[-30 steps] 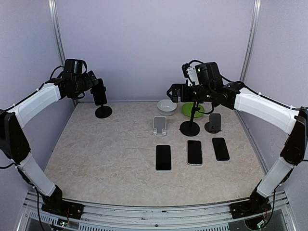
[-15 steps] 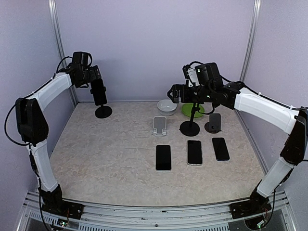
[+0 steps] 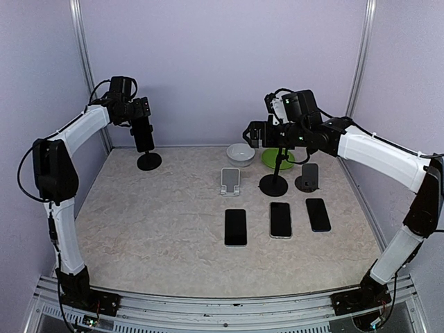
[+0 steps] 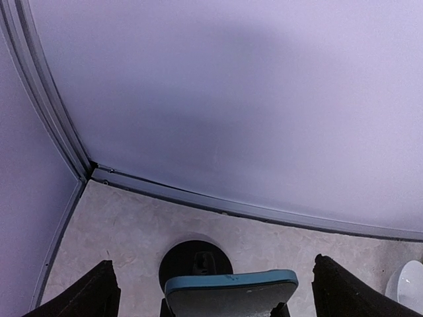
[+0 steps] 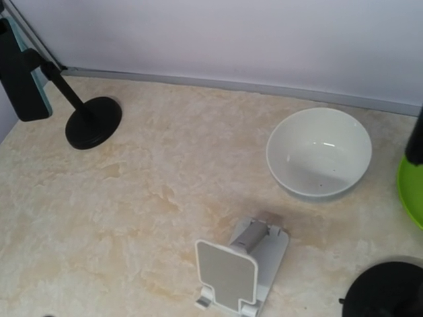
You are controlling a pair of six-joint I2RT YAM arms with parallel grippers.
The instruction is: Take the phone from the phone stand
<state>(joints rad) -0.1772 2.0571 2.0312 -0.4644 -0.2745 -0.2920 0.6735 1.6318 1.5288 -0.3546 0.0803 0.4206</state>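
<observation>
A phone in a teal case [image 3: 143, 134] stands upright on a black pole stand with a round base [image 3: 149, 161] at the back left of the table. My left gripper [image 3: 141, 122] is at the phone's top. In the left wrist view the gripper [image 4: 215, 297] is open, its dark fingers [image 4: 102, 294] on either side of the phone's top edge [image 4: 231, 290] with gaps between, and the stand base [image 4: 195, 264] lies below. My right gripper [image 3: 252, 133] hovers above the table's middle back. Its fingers do not show in the right wrist view, which sees the phone [image 5: 23, 86] far left.
A white bowl [image 3: 241, 153], a green plate [image 3: 277, 159], a white folding stand [image 3: 230, 180], an empty black pole stand [image 3: 273, 184] and a small dark stand holding a phone [image 3: 309, 177] sit at the back right. Three phones [image 3: 280, 219] lie flat in a row.
My left arm has swung its elbow in toward the back left corner and its gripper has come down round the phone's top. The right arm has not moved.
</observation>
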